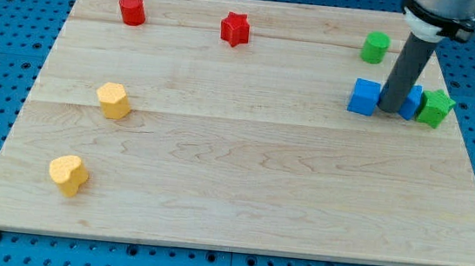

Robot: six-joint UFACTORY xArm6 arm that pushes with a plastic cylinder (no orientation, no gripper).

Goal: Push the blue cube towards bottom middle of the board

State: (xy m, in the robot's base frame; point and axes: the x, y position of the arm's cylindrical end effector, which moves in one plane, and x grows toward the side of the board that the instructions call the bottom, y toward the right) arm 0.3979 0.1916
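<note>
The blue cube [364,97] sits at the right side of the wooden board [242,177], in its upper part. My tip [389,107] stands right beside the cube's right side, between it and a second blue block [412,103]. The rod hides most of that second block, so its shape cannot be made out. A green star [436,108] touches the second blue block on its right.
A green cylinder [374,47] is above the blue cube. A red cylinder [131,9] and a red star [235,29] lie along the top edge. Two yellow blocks [113,100] [68,174] lie at the left.
</note>
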